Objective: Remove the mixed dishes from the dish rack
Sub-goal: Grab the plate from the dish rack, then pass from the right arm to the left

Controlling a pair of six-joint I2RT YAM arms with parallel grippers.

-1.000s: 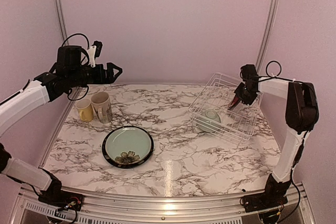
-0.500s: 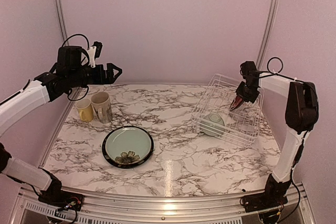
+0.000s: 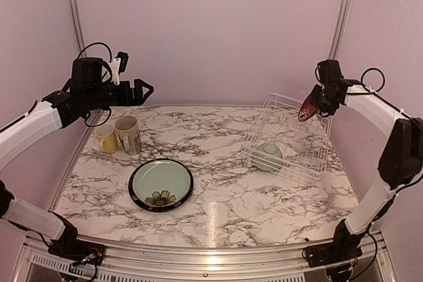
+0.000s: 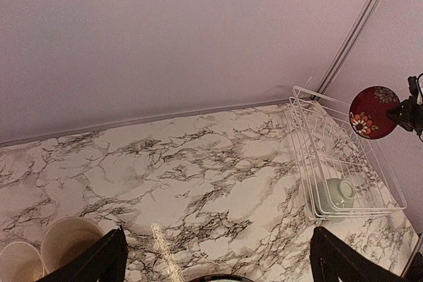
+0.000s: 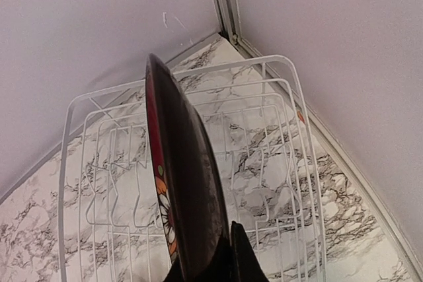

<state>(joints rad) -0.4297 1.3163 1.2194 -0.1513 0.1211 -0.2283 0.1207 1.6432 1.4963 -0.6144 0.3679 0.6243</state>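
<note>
Right gripper (image 3: 316, 105) clamps the red plate (image 4: 373, 111) by its rim, holding it on edge above the dish rack (image 5: 277, 137), where the pale-green bowl (image 3: 267, 154) lies. Left gripper (image 3: 145, 92) hangs wide open, high above the table (image 3: 218, 189).

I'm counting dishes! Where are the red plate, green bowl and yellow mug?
Red plate (image 4: 373, 111): left wrist view, on its flowered face.
Green bowl (image 3: 268, 156): top view, on its middle.
Yellow mug (image 3: 106, 142): top view, on its side.
</note>
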